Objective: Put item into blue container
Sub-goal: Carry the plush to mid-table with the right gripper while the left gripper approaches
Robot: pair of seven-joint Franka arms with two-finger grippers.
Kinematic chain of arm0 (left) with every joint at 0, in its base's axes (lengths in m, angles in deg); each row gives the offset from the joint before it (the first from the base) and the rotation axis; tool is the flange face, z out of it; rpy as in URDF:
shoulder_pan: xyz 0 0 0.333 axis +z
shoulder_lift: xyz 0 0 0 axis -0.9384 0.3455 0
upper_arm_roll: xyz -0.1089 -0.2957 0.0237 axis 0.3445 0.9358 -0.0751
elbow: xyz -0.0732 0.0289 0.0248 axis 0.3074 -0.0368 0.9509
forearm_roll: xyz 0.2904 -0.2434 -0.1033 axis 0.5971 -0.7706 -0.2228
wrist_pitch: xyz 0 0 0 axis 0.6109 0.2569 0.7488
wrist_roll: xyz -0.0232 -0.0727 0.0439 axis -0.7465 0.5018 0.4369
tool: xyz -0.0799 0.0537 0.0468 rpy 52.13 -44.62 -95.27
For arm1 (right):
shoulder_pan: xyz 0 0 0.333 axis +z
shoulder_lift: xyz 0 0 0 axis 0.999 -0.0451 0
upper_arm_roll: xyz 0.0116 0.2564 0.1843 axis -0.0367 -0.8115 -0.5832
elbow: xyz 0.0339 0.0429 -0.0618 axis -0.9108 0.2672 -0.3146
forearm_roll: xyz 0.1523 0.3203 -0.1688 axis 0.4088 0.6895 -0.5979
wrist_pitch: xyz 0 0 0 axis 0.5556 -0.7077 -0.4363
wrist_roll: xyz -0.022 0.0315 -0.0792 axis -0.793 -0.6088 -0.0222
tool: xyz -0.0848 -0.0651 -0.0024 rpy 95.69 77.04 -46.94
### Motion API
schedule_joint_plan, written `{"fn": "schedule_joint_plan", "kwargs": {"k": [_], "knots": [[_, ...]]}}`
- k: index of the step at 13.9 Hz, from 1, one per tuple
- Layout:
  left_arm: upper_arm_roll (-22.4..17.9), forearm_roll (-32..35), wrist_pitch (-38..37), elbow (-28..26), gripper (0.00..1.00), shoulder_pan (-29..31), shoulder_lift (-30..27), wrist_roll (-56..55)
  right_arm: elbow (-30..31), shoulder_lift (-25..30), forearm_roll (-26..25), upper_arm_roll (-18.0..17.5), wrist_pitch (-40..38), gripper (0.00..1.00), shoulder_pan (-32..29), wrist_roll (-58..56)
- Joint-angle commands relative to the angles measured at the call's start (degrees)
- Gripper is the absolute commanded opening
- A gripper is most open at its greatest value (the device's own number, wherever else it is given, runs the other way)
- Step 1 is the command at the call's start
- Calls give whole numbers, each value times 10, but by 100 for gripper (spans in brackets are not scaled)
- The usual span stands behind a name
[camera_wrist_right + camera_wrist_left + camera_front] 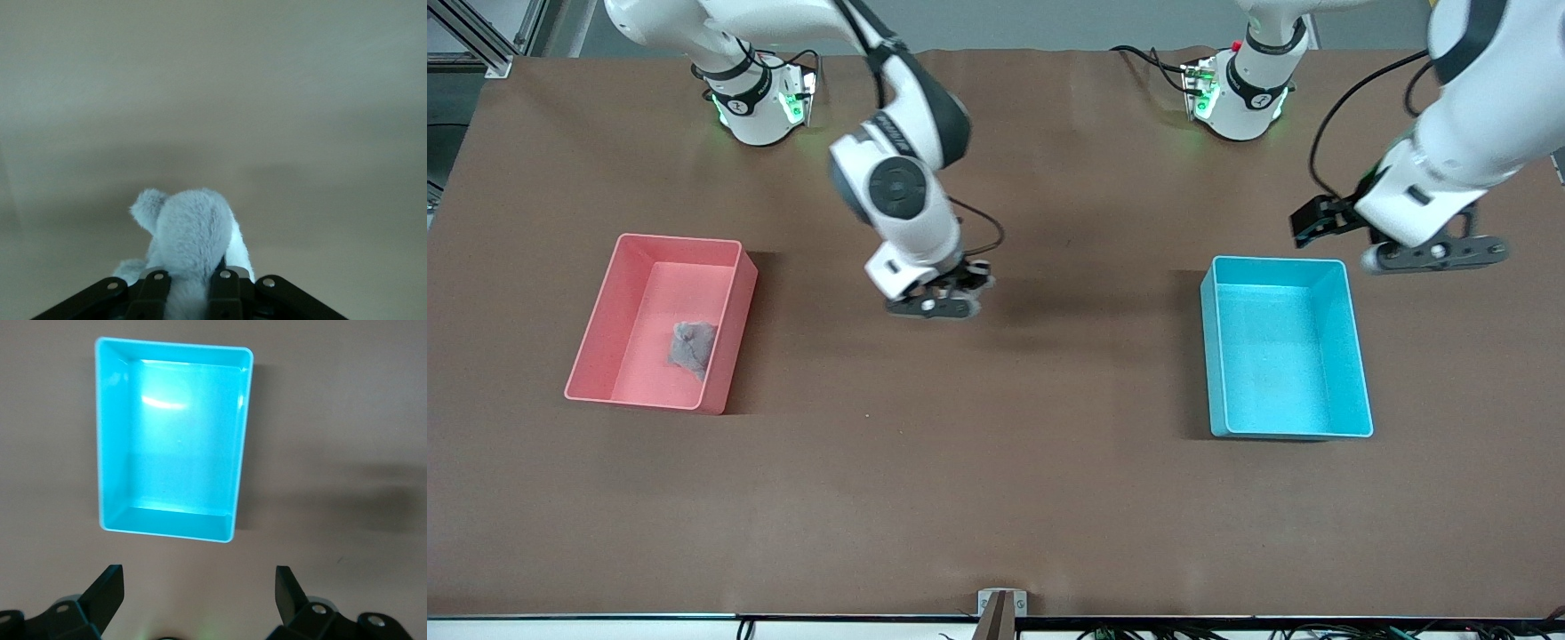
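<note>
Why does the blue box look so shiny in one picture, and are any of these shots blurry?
Left wrist view: overhead light glares off the blue container's floor as a bright patch. Front view: it looks evenly lit, casting a shadow toward the right arm's end. Right wrist view: the grey plush toy in the right gripper is soft-focused, and the table is a featureless blur.

Right arm: comes from its base at the upper left of the front view and bends down toward the middle of the frame, wrist pointing downward.
Right gripper (941,298): hangs at centre frame, a little left of the middle, its fingers (155,283) drawn close together and clamped on a pale blue-grey plush toy (190,243).
Left arm: comes from its base at the upper right and sweeps to the right edge of the frame; it is moving.
Left gripper (1436,253): hangs at the right of the frame, fingers (107,587) spread wide, nothing between them.
</note>
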Motion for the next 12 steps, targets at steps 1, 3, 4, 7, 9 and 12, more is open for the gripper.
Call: {"fn": "schedule_joint_plan", "kwargs": {"k": [1,3,4,7,9,12], "knots": [[29,-10,35,-28,100,4,22,-35,-20,-56,10,10,64,0,36,29],[51,-14,50,-28,100,3,60,-64,-20,-78,11,10,106,1,47,30],[58,-15,56,-28,100,3,78,-89,-20,-86,10,10,113,3,54,29],[98,-16,92,-28,100,2,127,-196,-20,-84,10,10,108,72,51,20],[113,-16,123,-29,100,-3,153,-231,-17,-79,9,10,105,100,53,20],[114,-17,141,-28,100,-18,182,-250,-19,-49,5,13,57,100,49,18]]}}
